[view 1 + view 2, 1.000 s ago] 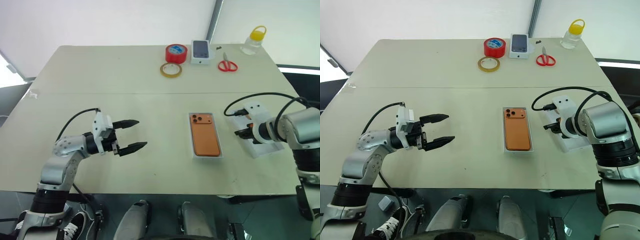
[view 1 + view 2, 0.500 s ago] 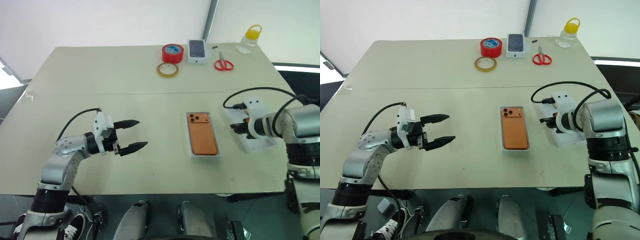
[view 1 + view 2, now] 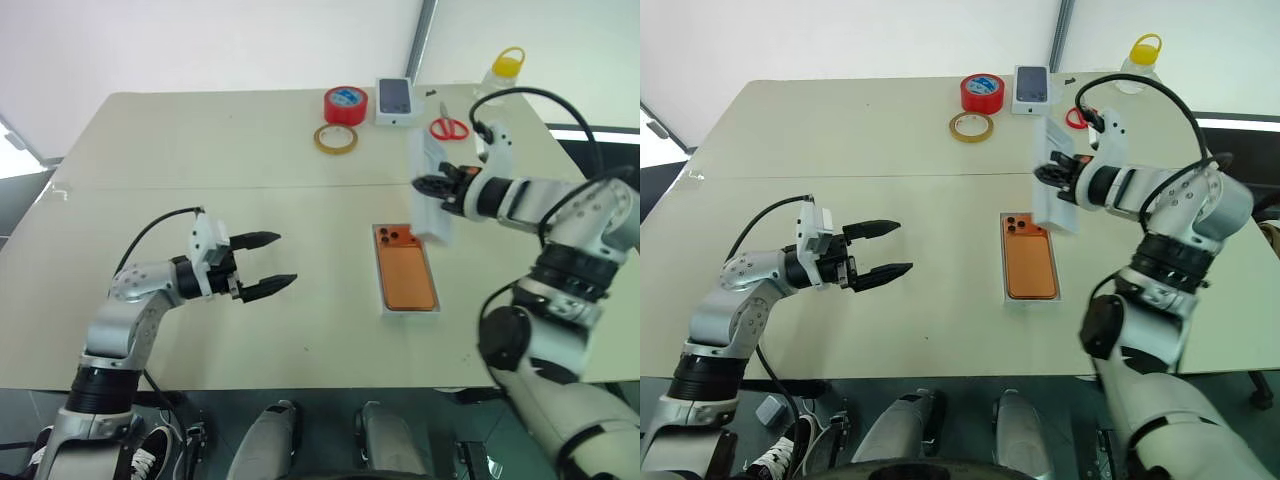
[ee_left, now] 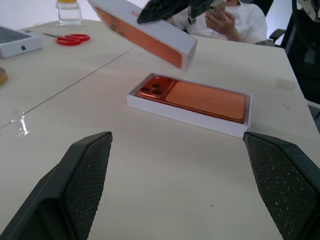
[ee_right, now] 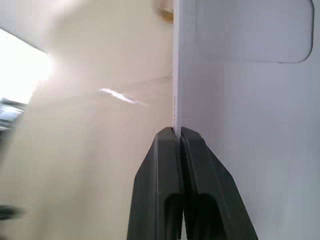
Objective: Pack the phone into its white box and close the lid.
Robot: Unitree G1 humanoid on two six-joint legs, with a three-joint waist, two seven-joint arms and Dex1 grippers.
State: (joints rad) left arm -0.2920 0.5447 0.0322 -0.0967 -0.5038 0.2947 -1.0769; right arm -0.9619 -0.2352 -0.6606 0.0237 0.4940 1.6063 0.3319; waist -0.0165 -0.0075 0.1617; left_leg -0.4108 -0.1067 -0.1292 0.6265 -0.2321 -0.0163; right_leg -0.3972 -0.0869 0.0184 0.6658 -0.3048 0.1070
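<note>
The orange phone lies camera-side up in the shallow white box at mid-table. Over the box's far end hangs the lid, a white tray tilted steeply. My right gripper is shut on one of its thin walls. In the right wrist view the fingertips are pinched on the edge of the lid. My left gripper is open and holds nothing. It hovers level over the table, well to the left of the box and pointing toward it. Its fingers frame only bare table.
Along the far edge stand a red tape roll, a yellowish tape ring, a small white box with a phone picture, red scissors and a yellow-capped bottle. A seated person is beyond the table's right side.
My right gripper has lifted the lid off the table at the right. It has swung the lid leftward and up, tilting it over the far end of the phone box. The left arm stayed put.
</note>
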